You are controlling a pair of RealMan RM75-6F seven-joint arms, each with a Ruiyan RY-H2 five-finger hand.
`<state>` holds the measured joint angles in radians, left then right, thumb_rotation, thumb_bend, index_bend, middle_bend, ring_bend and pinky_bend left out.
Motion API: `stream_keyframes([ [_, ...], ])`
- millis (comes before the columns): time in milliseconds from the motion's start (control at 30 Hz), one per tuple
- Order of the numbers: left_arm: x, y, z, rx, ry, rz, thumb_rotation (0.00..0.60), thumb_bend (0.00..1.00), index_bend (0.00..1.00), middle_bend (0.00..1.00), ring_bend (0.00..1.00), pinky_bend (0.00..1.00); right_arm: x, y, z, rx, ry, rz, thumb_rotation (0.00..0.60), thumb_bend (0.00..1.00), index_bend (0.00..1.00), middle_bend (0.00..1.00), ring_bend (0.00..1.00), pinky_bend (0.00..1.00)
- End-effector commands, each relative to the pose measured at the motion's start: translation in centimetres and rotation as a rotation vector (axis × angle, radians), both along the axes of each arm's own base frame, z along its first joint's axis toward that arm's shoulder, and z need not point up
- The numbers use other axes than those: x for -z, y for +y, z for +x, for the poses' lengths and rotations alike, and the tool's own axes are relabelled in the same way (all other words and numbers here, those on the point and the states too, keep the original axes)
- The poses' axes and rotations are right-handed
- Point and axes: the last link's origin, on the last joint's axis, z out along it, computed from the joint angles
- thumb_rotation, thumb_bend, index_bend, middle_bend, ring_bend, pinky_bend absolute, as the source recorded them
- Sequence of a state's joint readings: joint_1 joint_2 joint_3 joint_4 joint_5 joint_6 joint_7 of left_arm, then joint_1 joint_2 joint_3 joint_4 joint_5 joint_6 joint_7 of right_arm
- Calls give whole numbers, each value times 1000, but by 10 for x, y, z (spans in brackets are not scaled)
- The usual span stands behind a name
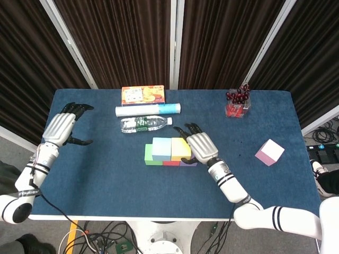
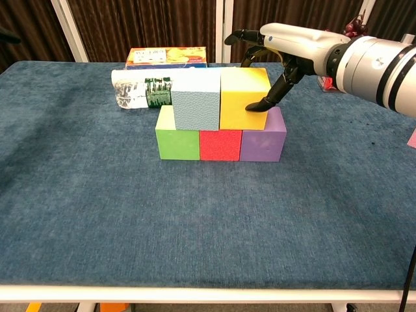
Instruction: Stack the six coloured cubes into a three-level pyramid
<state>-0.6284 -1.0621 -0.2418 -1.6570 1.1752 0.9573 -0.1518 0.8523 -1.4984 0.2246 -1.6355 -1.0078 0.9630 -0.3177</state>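
The right robot hand (image 2: 270,71) touches the yellow foam cube (image 2: 244,97) to square it beside the pale blue cube (image 2: 197,99); the pink cube (image 1: 269,152) waits on the desk (image 1: 106,164). The left robot hand (image 1: 63,127) rests empty, fingers apart.

Chest view loses the pale pink foam cube (image 2: 413,138) at its right edge, just a sliver showing; the clear holder of dark red cherries (image 2: 339,81) sits mostly behind the white right forearm (image 2: 370,62); the clear plastic water bottle (image 2: 144,92) vanishes partly behind the light blue foam cube (image 2: 197,101); the left hand (image 1: 66,126) never enters the chest view; print on the orange snack box (image 1: 143,95) is too small to read.
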Motion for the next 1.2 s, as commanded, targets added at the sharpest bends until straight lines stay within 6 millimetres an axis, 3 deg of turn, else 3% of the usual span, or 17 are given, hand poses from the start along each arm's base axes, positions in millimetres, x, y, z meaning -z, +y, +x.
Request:
stream_keyframes([
  [33, 0, 0, 0, 0, 1, 0, 600, 91, 165, 130, 81, 39, 0, 0, 0, -2, 2, -1, 600, 101, 0, 306, 22, 0],
  [267, 0, 0, -1, -4, -2, 0, 600, 91, 165, 130, 81, 39, 2, 0, 0, -2, 7, 4, 600, 101, 0, 290, 22, 0],
  [533, 0, 0, -1, -3, -2, 0, 600, 90, 166, 130, 81, 39, 2, 2, 0, -3, 3, 17, 600, 87, 0, 83, 0, 0],
  [733, -1, 0, -2, -4, -6, 7, 600, 90, 165, 130, 81, 39, -4, 6, 0, -13, -5, 13, 600, 83, 0, 4, 0, 0],
  [833, -6, -2, -4, -6, 5, 18, 600, 90, 165, 130, 81, 39, -25, 11, -3, -20, -22, -19, 600, 82, 0, 0, 0, 0],
  [933, -12, -5, -9, -10, 24, 47, 600, 91, 165, 130, 81, 39, -60, 12, -19, -3, -18, -98, 600, 82, 0, 13, 0, 0],
  [1067, -16, -11, -18, -21, 44, 82, 600, 91, 166, 130, 81, 39, -110, 14, -61, 67, 67, -180, 600, 87, 0, 67, 0, 0],
  [1200, -18, -19, -23, -35, 32, 83, 600, 90, 165, 130, 81, 39, -141, 16, -104, 160, 163, -193, 600, 89, 0, 92, 0, 0],
])
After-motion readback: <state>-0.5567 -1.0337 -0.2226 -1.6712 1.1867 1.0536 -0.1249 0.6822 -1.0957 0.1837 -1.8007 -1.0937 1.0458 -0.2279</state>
